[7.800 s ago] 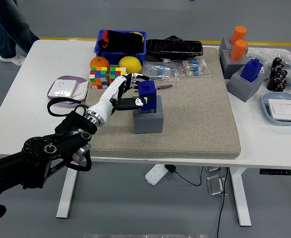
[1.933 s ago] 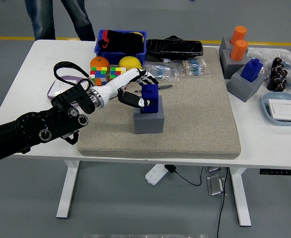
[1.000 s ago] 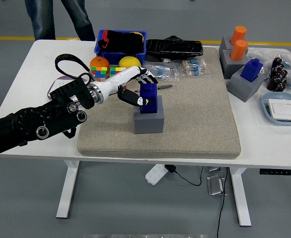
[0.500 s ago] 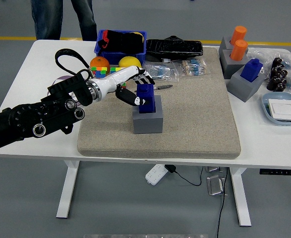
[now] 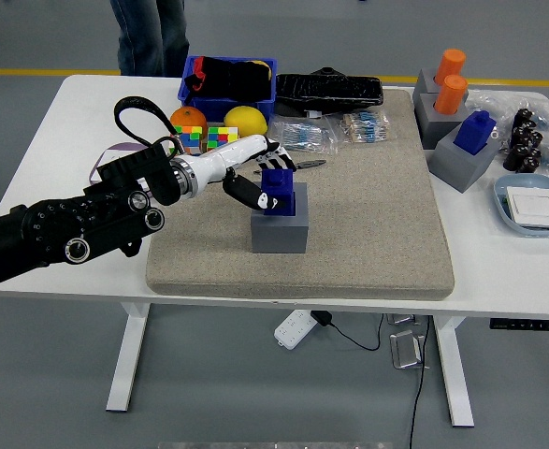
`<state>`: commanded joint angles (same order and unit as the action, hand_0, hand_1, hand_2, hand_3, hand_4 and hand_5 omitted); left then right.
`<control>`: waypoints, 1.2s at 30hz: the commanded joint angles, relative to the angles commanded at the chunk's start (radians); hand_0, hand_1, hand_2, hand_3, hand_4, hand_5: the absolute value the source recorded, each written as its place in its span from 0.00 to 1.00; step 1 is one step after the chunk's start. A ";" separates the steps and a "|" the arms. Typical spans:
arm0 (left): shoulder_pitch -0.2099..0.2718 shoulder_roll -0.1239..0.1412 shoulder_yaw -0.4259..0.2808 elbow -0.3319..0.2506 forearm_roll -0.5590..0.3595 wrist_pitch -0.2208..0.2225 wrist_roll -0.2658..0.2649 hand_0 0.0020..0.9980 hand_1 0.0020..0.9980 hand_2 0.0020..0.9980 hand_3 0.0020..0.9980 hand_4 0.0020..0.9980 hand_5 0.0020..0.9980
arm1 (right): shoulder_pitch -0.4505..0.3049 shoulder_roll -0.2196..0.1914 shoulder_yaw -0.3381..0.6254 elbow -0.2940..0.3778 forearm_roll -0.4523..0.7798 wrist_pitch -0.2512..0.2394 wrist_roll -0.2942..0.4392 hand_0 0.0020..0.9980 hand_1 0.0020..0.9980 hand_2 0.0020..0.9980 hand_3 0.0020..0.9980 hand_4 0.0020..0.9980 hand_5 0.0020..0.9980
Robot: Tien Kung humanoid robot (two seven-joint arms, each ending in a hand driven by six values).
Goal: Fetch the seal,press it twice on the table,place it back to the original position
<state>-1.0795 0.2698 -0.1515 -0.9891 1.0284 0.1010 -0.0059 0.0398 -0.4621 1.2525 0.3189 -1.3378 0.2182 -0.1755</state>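
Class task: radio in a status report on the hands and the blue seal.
Left hand shut on blue plastic seal. Seal seated in grey block holder on beige mat. Right hand out of view. Nothing obstructing.

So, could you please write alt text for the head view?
The robot's left hand grips a blue seal sitting in a grey block on a beige mat. Fruit, puzzle cubes and more seals lie around on the white table.
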 joint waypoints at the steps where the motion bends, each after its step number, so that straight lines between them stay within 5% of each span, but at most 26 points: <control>1: 0.000 0.000 -0.001 0.000 -0.001 0.000 0.001 0.84 0.55 0.46 0.67 0.61 0.00 | 0.000 0.000 0.000 0.000 0.000 -0.001 0.000 0.84 0.74 0.74 0.71 0.80 0.60; 11: 0.007 -0.014 0.016 0.041 -0.027 -0.003 0.001 0.83 0.55 0.47 0.67 0.61 0.00 | 0.003 -0.002 -0.010 0.001 0.001 -0.003 0.002 0.83 0.74 0.74 0.71 0.80 0.60; 12: 0.008 -0.016 0.017 0.047 -0.035 -0.003 -0.001 0.85 0.69 0.58 0.71 0.70 0.00 | 0.004 -0.002 -0.011 0.001 0.001 -0.003 0.002 0.83 0.74 0.74 0.71 0.80 0.60; 17: 0.015 -0.020 0.018 0.058 -0.070 -0.003 -0.011 0.85 0.69 0.58 0.71 0.70 0.00 | 0.003 -0.002 -0.013 0.002 0.001 -0.004 0.003 0.83 0.74 0.74 0.71 0.80 0.60; 18: 0.016 -0.020 0.017 0.058 -0.076 -0.002 -0.014 0.91 0.82 0.75 0.80 0.81 0.00 | 0.003 -0.002 -0.013 0.002 0.001 -0.003 0.003 0.83 0.74 0.74 0.71 0.80 0.60; 23: 0.020 -0.021 0.010 0.063 -0.101 0.008 -0.034 0.91 0.82 0.75 0.80 0.81 0.00 | 0.002 -0.001 -0.010 0.001 -0.001 -0.003 0.003 0.83 0.74 0.74 0.71 0.80 0.60; 24: 0.020 -0.021 0.011 0.064 -0.106 0.008 -0.037 0.94 0.93 0.89 0.90 0.95 0.03 | 0.001 0.000 -0.009 0.001 -0.001 -0.003 0.003 0.83 0.74 0.74 0.71 0.80 0.60; 29: 0.023 -0.023 0.007 0.078 -0.145 0.001 -0.052 0.94 0.93 0.89 0.90 0.95 0.03 | 0.002 0.000 -0.006 0.002 -0.002 -0.003 0.003 0.83 0.74 0.74 0.71 0.80 0.60; 30: 0.023 -0.023 0.007 0.082 -0.158 -0.004 -0.054 1.00 1.00 0.98 0.99 1.00 0.20 | 0.002 0.001 -0.006 0.002 -0.002 -0.003 0.003 0.83 0.74 0.74 0.71 0.80 0.60; 35: 0.027 -0.018 -0.004 0.089 -0.193 -0.051 -0.049 1.00 1.00 0.98 0.99 1.00 0.20 | 0.000 0.001 -0.003 0.001 -0.004 -0.003 0.003 0.83 0.74 0.74 0.71 0.80 0.60; 36: 0.028 -0.017 -0.008 0.090 -0.201 -0.059 -0.049 1.00 1.00 1.00 1.00 1.00 0.46 | 0.000 0.001 -0.003 0.001 -0.004 -0.003 0.003 0.83 0.74 0.74 0.71 0.80 0.60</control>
<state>-1.0518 0.2525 -0.1592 -0.8993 0.8278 0.0418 -0.0544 0.0395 -0.4607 1.2496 0.3196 -1.3417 0.2153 -0.1720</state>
